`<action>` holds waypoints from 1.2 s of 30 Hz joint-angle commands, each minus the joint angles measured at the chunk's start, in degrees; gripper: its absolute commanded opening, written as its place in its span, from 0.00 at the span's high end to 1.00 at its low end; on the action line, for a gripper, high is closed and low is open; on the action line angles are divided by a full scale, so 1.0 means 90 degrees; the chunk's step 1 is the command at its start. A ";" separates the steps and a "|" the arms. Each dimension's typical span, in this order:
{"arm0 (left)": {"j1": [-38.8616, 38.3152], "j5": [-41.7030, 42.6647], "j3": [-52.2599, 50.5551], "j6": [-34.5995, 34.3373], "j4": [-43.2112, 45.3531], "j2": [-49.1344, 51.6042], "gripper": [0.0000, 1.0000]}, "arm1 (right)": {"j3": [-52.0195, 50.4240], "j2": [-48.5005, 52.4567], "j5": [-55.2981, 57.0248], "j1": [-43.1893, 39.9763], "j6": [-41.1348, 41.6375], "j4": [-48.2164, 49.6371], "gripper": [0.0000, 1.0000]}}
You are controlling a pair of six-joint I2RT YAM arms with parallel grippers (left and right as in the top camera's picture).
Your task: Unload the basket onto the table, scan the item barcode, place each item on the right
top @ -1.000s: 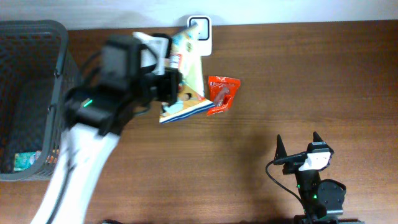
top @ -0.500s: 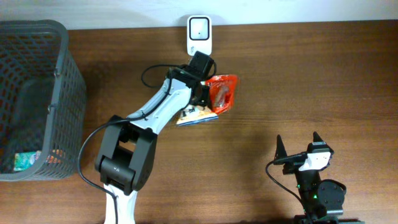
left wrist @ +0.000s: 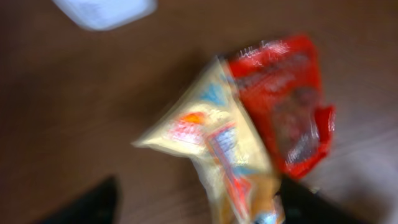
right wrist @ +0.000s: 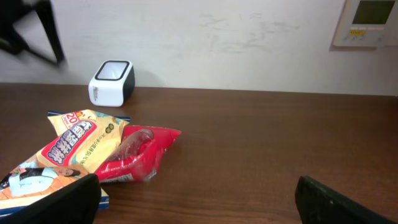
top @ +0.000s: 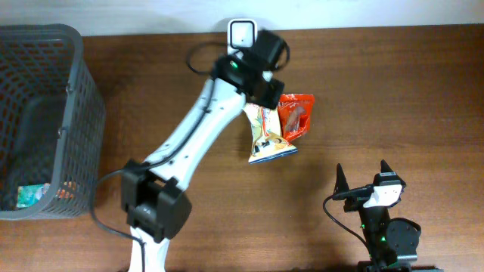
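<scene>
Seen from above, a brown wooden table (top: pixel 393 91); the left arm reaches across it toward a small white scanner (top: pixel 242 34) at the far edge. The left gripper (left wrist: pixel 200 186) hangs just beside the scanner, over the far end of a yellow snack bag (top: pixel 266 137); the wrist view is smeared, but its two dark fingers appear spread wide with nothing held between them. The bag lies flat on the table, its right edge touching a red packet (top: pixel 296 117); both sit near the scanner, toward its right.

A second ago the bag was lifted in closed jaws close to the scanner; since then it has been set down and let go; bag and red packet both lie further right than half a second ago.

The right gripper (top: pixel 362 172) rests at the near edge, fingers fully apart and empty, unmoved; a dark mesh basket (top: pixel 72 113) stands at the left.
</scene>
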 commanded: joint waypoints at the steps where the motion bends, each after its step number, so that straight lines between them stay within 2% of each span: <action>1: 0.0544 -0.1464 0.1693 0.0036 -0.1494 -0.0721 0.01 | -0.0051 -0.0044 -0.0010 -0.0036 0.0002 -0.0005 0.02; 3: 0.1086 -0.1598 0.2368 -0.0104 -0.2195 -0.1115 0.01 | -0.0051 -0.0044 -0.0010 -0.0036 0.0002 -0.0005 0.02; 6: 0.2630 -0.1593 0.2543 -0.0984 -0.2633 -0.1960 0.01 | -0.0051 -0.0044 -0.0010 -0.0036 0.0002 -0.0005 0.01; 8: 0.3995 -0.1591 0.2543 -0.1469 -0.3138 -0.2365 0.01 | -0.0051 -0.0044 -0.0010 -0.0036 0.0002 -0.0005 0.02; 10: 0.5605 -0.1474 0.2521 -0.1491 -0.3791 -0.2475 0.01 | -0.0051 -0.0044 -0.0010 -0.0036 0.0002 -0.0005 0.02; 13: 0.7152 0.0087 0.2025 -0.1430 -0.3789 -0.2426 0.01 | -0.0051 -0.0044 -0.0010 -0.0036 0.0002 -0.0005 0.02; 16: 0.8034 0.0126 0.1117 -0.1797 -0.3626 -0.2426 0.01 | -0.0051 -0.0044 -0.0010 -0.0036 0.0002 -0.0005 0.02; 18: 0.8376 0.0129 0.0369 -0.1955 -0.3315 -0.2426 0.01 | -0.0051 -0.0044 -0.0010 -0.0036 0.0002 -0.0005 0.02; 20: 0.8507 0.0131 -0.0855 -0.1977 -0.2783 -0.2426 0.01 | -0.0051 -0.0044 -0.0010 -0.0036 0.0002 -0.0005 0.01; 23: 0.8476 0.0814 -0.2982 -0.1979 -0.1326 -0.2429 0.01 | -0.0051 -0.0044 -0.0010 -0.0036 0.0002 -0.0005 0.02; 25: 0.8473 0.1122 -0.3835 -0.1979 -0.0466 -0.2429 0.00 | -0.0051 -0.0044 -0.0010 -0.0036 0.0002 -0.0005 0.02; 26: 0.8463 0.1161 -0.4189 -0.1979 -0.0056 -0.2429 0.04 | -0.0051 -0.0044 -0.0010 -0.0036 0.0002 -0.0005 0.02; 28: 0.8434 0.1154 -0.4619 -0.1977 0.0432 -0.2426 0.11 | -0.0051 -0.0044 -0.0010 -0.0036 0.0002 -0.0005 0.01; 32: 0.8408 0.1117 -0.4983 -0.1977 0.0670 -0.2426 0.20 | -0.0051 -0.0044 -0.0010 -0.0036 0.0002 -0.0005 0.02; 34: 0.8405 0.0945 -0.4966 -0.1974 0.0712 -0.2441 0.26 | -0.0051 -0.0044 -0.0010 -0.0036 0.0002 -0.0005 0.01; 36: 0.8405 0.0644 -0.4478 -0.1955 0.0369 -0.2531 0.29 | -0.0051 -0.0044 -0.0010 -0.0036 0.0002 -0.0005 0.01</action>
